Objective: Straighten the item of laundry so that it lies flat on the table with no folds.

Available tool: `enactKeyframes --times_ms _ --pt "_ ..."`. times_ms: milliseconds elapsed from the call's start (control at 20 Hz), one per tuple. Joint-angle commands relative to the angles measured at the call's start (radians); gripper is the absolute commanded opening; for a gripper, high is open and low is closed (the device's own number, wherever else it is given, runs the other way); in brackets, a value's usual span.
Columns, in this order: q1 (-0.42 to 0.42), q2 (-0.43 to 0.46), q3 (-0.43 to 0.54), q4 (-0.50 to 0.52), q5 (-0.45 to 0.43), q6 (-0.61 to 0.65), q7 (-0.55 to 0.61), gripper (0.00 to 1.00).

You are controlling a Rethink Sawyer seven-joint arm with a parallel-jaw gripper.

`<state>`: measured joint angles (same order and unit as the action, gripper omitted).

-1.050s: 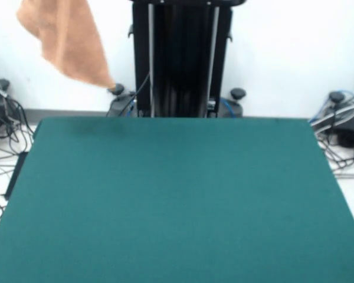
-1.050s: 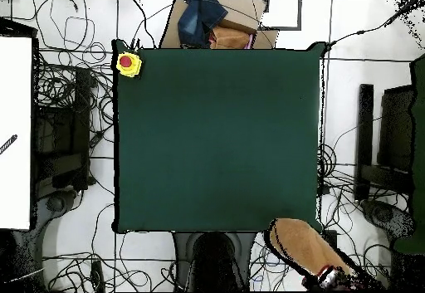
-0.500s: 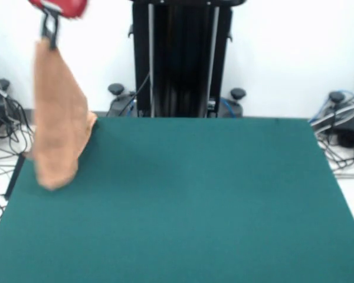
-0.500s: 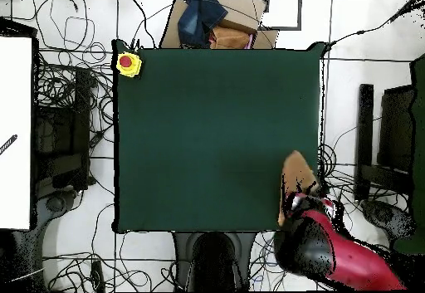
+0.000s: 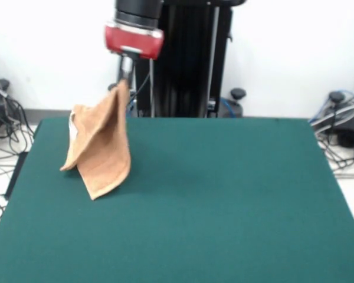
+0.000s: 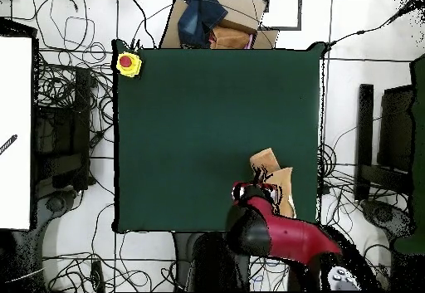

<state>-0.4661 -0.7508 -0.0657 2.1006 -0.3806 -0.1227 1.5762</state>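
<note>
Fingers pinched tight on the top corner of the towel [image 5: 98, 148], so my gripper [image 5: 125, 78] has it hanging at a slant, down to the left, still folded. Its bottom corner looks about at the table [image 5: 224, 194], near the far left corner. Laying it flat probably means dragging toward the open middle.

Front camera facing; overhead straight down; shared table [image 5: 224, 200]

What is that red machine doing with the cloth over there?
The red and black robot arm's gripper is pinching one top corner of a light orange-tan terry towel and holding it up over the dark green felt-topped table. The towel hangs folded and bunched near one corner of the table, not yet spread flat.
</note>
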Motion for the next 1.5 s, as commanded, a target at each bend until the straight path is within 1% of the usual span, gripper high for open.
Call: enactKeyframes --times_ms 50,150,350,450,550,650,700,750,850,950,1000,1100,1150,1200,1300,1400,1450,1500 --pt "0.182 -0.038 -0.074 0.170 0.203 0.059 0.332 0.00" --pt "0.227 -0.053 -0.095 0.192 0.252 0.069 0.342 0.00" --pt "0.258 -0.077 -0.089 0.231 0.330 0.099 0.345 0.00" --pt "0.300 -0.087 -0.108 0.248 0.379 0.101 0.357 0.00" --pt "0.350 -0.046 -0.134 0.245 0.432 0.049 0.380 0.00" --pt "0.366 0.079 -0.139 0.206 0.478 -0.093 0.400 0.00" --pt "0.341 0.165 -0.120 0.175 0.482 -0.195 0.417 0.00" --pt "0.303 0.241 -0.090 0.139 0.468 -0.281 0.426 0.00" --pt "0.244 0.342 -0.054 0.077 0.429 -0.405 0.431 0.00" --pt "0.180 0.417 -0.018 0.013 0.383 -0.482 0.429 0.00" --pt "0.158 0.434 -0.012 -0.012 0.372 -0.482 0.413 0.00" --pt "0.103 0.377 -0.002 -0.012 0.354 -0.304 0.311 0.00" --pt "0.098 0.297 -0.029 0.005 0.343 -0.211 0.240 0.00" --pt "0.077 0.197 -0.047 0.017 0.315 -0.108 0.164 0.00" --pt "0.007 0.059 -0.021 -0.016 0.255 0.072 0.044 0.00" --pt "-0.064 0.009 0.042 -0.066 0.227 0.226 -0.022 0.00" --pt "-0.072 -0.002 0.051 -0.094 0.230 0.302 -0.042 0.00" --pt "-0.069 -0.011 0.053 -0.113 0.234 0.349 -0.037 0.00"
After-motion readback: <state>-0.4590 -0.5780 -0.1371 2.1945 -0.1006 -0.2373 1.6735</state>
